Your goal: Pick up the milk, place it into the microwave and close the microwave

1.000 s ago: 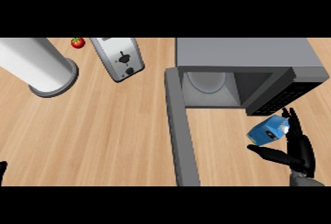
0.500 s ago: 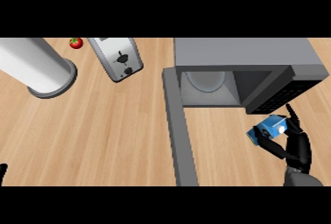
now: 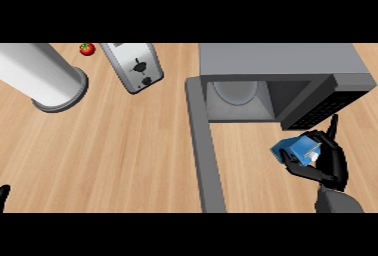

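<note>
right hand: black hand (image 3: 328,162) at lower right of head view, grey forearm entering from bottom edge; fingers and thumb curled round the milk, one finger sticking straight up toward the microwave front
milk: small blue carton (image 3: 295,149) with white patch, tilted, sits inside the right hand's curl, fingers wrapped on its lower and right sides; whether it touches the counter cannot be told
milk location: outside the microwave, just in front of the control panel, right of the open door
left hand: only a black tip (image 3: 4,192) at lower left edge; finger state cannot be told
counter: light wood surface (image 3: 111,160), fills most of view
microwave door: grey door (image 3: 203,155) swung open, seen edge-on as a long bar running from the microwave's left front corner down toward the bottom edge
microwave: grey box (image 3: 284,62) at upper right, cavity open, pale round turntable (image 3: 235,91) visible inside, dark control panel (image 3: 325,107) on the right of the front
toaster: silver toaster (image 3: 133,66) at top centre-left, angled, well apart from milk
cylinder: large white-grey cylinder (image 3: 40,77) at upper left, tipped in view, standing on the counter
tomato: small red fruit (image 3: 88,49) at top, just left of the toaster
</note>
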Available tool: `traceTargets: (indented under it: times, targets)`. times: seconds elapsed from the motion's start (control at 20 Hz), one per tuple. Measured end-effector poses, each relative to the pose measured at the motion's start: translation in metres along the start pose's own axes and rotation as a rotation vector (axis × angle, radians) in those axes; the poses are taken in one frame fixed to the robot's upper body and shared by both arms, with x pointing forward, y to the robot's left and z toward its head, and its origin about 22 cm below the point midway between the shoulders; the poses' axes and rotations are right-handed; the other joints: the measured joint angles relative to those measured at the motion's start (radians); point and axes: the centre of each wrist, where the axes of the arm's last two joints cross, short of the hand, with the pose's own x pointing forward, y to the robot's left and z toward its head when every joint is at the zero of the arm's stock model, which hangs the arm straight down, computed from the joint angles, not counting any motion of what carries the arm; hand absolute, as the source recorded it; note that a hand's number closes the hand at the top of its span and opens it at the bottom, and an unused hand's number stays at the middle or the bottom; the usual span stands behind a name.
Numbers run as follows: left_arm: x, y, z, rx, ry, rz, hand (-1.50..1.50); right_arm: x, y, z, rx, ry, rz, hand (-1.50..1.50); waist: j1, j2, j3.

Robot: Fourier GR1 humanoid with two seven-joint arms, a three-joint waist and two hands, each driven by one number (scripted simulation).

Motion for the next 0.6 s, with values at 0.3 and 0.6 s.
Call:
traceTargets:
  times: [0.3, 0.6]
  targets:
    - [-0.004, 0.005, 0.004, 0.004, 0.003, 0.005, -1.50, 0.003, -0.002, 0.001, 0.178, -0.109, -0.152, 1.50, 0.003, -0.004, -0.003]
    - [-0.002, 0.006, 0.007, 0.016, 0.006, 0.007, -1.50, 0.020, 0.016, -0.004, 0.280, -0.144, -0.217, 1.50, -0.001, -0.005, -0.003]
